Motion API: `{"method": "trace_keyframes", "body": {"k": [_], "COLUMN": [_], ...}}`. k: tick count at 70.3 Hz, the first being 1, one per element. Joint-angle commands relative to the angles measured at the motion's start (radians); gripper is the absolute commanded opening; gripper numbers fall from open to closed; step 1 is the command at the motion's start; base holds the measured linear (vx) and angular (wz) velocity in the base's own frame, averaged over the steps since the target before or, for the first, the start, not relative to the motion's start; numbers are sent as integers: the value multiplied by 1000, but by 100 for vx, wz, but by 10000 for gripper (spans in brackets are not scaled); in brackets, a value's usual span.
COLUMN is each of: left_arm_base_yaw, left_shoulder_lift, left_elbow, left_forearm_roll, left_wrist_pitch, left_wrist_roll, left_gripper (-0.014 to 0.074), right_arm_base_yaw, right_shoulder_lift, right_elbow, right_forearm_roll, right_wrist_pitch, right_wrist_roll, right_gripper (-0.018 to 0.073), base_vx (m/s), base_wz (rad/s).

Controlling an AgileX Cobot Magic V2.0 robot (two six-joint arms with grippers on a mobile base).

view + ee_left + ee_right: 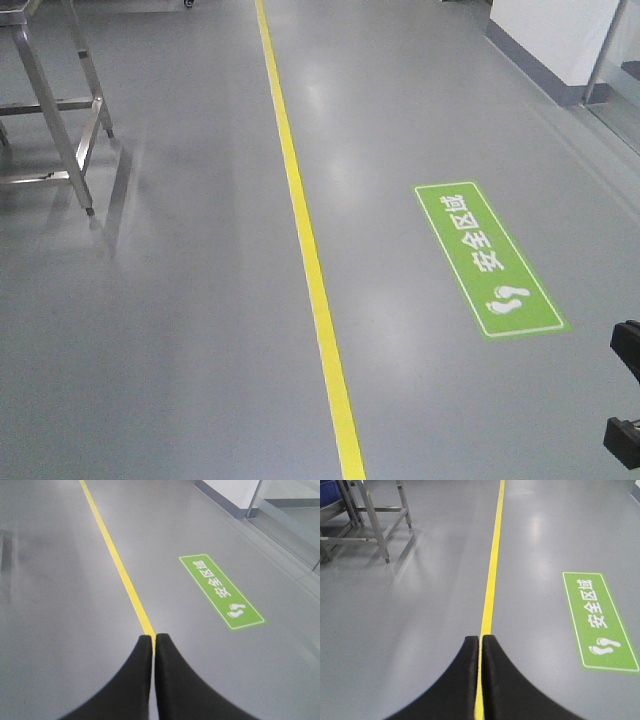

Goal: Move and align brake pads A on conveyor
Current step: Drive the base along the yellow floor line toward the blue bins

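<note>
My left claw point(152, 637) is closed, its two black fingers point(125, 680) meeting tip to tip with only a hairline seam between them, and it holds nothing. My right claw point(481, 639) is the same: fingers together, empty.

Neither the brake pads A nor the conveyor shows in any view, so I cannot tell where they lie relative to either claw.

Both claws hang over a bare grey floor point(180, 330). A yellow line point(310, 250) painted on it runs away from me, and in each wrist view it lines up with the seam of the claw. To the right of the line, well apart from it, a green floor sign point(488, 258) with white characters and footprints lies flat.

On the far left stands a steel frame point(60, 110) on thin legs, with a bit of blue bin point(329, 489) showing in the right wrist view. A white wall point(550, 30) with a grey skirting closes the far right. Two black parts point(625, 395) jut in at the right edge of the front view; I cannot tell what they are.
</note>
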State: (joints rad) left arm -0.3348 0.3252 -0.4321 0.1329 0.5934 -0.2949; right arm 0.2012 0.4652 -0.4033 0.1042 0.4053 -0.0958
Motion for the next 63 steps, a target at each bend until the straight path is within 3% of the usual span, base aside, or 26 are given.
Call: {"method": "trace_keyframes", "body": {"k": [1,63], "left_arm_base_yaw": [-7,-7], "left_shoulder_lift": [8,8], "left_elbow": [-21,-21], "left_forearm_roll": [2,2], "left_wrist_pitch": [-63,-61], "left_wrist_roll": [-2,-2], "left_gripper": [-6,-6], "right_arm_base_yaw": [-2,-2], "right_shoulder_lift": [3,3], "right_elbow": [-26,-26], "right_forearm_roll": [-2,-2], "right_wrist_pitch": [-74,-74], "right_wrist_roll": [-8,-8], "right_gripper": [-6,-6], "base_vx": [55,59], "base_wz": [5,5]}}
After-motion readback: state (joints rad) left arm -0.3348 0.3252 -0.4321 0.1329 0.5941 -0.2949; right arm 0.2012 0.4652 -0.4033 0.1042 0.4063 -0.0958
